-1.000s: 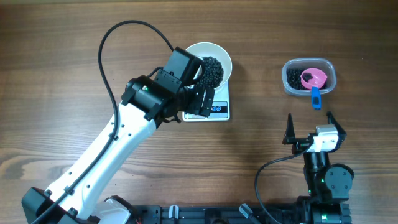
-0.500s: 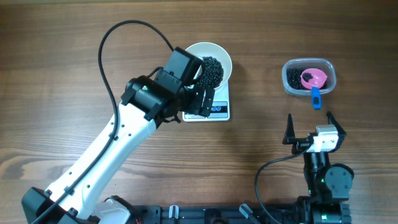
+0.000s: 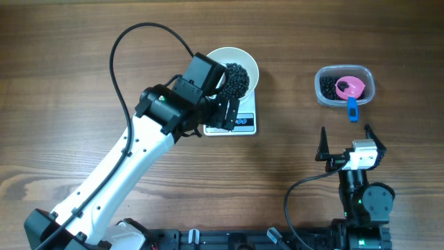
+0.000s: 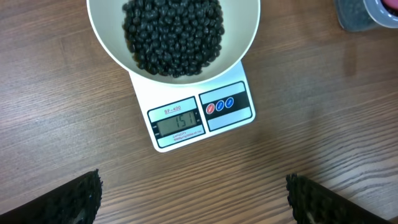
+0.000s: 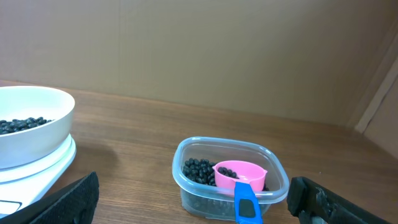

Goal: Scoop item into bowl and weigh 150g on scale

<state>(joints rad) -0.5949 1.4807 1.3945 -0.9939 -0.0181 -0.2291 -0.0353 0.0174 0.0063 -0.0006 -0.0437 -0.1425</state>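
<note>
Black pellets [image 4: 173, 34] heap in the glossy white bowl [image 4: 245, 37], which sits on the white scale [image 4: 199, 118]; its display reads 151. The left jaws hang released and empty above the scale's front edge, at about 6 o'clock from the bowl in the overhead view. From the left wrist, the two fingertips [image 4: 68, 199] stand wide at the lower corners, with the display between them toward 12 o'clock and untouched. The right jaws are also spread and hold nothing, at 6 o'clock from the clear tub [image 3: 326, 94] on the wooden table [image 3: 69, 69]. In the tub lie more pellets and a pink scoop [image 3: 349, 87] with a blue handle.
</note>
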